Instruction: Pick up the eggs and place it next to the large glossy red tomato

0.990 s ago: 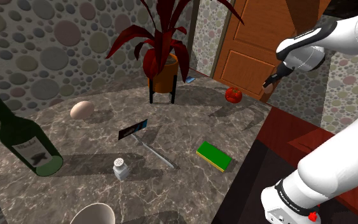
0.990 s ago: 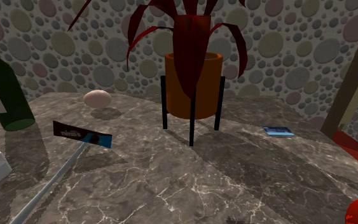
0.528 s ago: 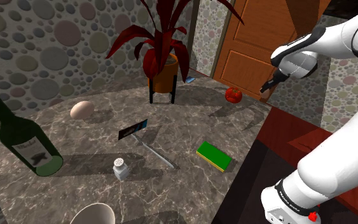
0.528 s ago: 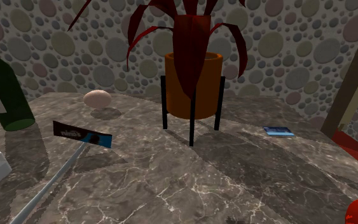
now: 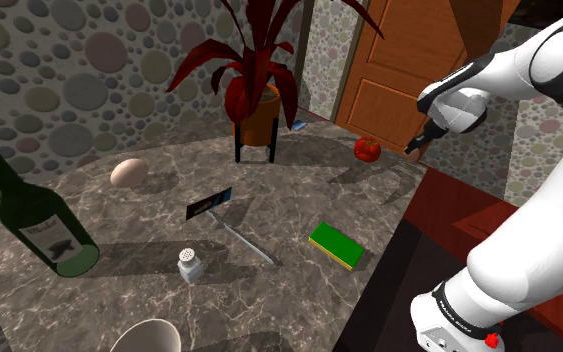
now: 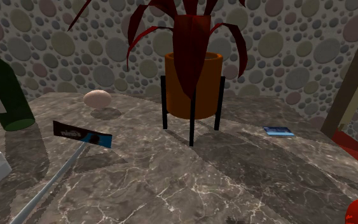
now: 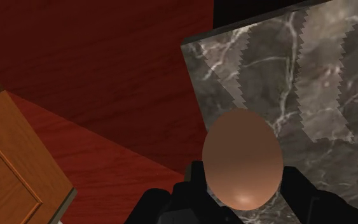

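Egg (image 7: 241, 159) | gripper (image 7: 242, 188) is clasping it across its middle, fingers partly open | we are seeing it over the marble table (image 7: 323, 76) corner, at the red tomato's (image 5: 368, 149) 3 o'clock in the shoulder view | we are judging it light, smooth, brittle: gentle mid-shell squeeze.

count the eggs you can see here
2. A loose egg lies on the table between the bottle and the plant; a held egg sits clasped in the gripper near the tomato.

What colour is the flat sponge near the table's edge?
The sponge is green on top with a yellow side; the shoulder view shows it best.
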